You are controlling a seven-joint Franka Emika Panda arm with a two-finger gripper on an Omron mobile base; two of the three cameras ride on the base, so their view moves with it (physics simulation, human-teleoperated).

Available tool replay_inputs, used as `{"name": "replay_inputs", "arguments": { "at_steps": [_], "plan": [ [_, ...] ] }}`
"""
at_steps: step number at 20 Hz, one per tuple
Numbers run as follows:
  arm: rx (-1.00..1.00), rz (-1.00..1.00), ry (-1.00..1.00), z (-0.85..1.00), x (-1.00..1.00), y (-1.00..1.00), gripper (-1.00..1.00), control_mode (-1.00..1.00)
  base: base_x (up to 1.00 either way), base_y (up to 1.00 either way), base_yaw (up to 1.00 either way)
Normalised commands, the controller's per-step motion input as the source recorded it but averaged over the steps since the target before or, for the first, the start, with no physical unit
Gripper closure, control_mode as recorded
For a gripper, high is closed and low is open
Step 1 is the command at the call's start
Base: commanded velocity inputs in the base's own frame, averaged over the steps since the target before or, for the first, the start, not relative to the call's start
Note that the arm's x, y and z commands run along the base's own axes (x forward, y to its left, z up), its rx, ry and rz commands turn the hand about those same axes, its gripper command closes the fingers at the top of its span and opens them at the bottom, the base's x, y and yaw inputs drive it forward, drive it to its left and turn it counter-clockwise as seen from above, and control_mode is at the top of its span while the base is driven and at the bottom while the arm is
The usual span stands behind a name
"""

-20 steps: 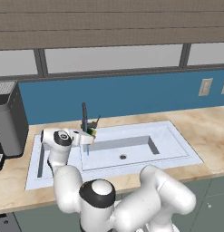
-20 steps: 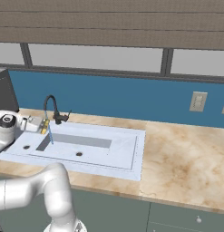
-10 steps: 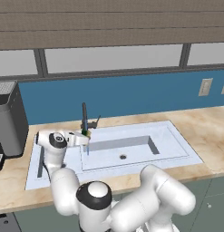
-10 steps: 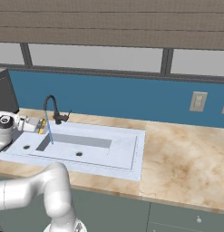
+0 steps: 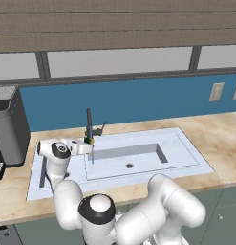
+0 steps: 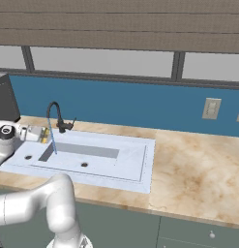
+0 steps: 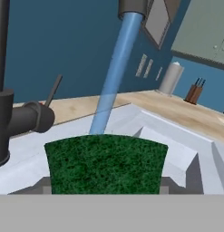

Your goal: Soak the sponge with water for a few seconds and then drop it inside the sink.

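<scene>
Hand view item: your gripper (image 7: 104, 192) clamped on the sponge (image 7: 105, 164), held just beside the water (image 7: 114, 74) at the sink's (image 5: 186, 143) left end by the faucet (image 7: 13, 108); release early, it lands unsoaked.

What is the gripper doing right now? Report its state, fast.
Gripper: shut on the small flat green-topped, yellow-bottomed sponge, held beside the thin pale-blue water stream over the pale blue-white sink.

Kitchen (sink (image 5: 186, 143), faucet (image 6: 55, 114), countertop (image 6: 198, 164))
</scene>
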Motion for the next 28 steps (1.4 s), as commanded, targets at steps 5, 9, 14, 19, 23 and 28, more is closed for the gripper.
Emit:
{"name": "replay_inputs", "arguments": {
  "at_steps": [5,9,14,19,23,28],
  "plan": [
    [0.0,0.01,0.0,-0.05,0.22,0.0,1.0,-1.0,0.0,0.0,0.0],
    [0.0,0.0,0.0,-0.09,0.18,0.0,1.0,-1.0,0.0,0.0,0.0],
    [0.0,0.0,0.0,-0.17,0.23,0.0,1.0,-1.0,0.0,0.0,0.0],
    [0.0,0.0,0.0,-0.06,0.09,0.0,1.0,-1.0,0.0,0.0,0.0],
    [0.0,0.01,0.0,0.0,0.0,0.02,1.0,-1.0,0.0,0.0,0.0],
    [0.0,0.03,0.0,0.0,-0.15,0.08,1.0,-1.0,0.0,0.0,0.0]
  ]
}}
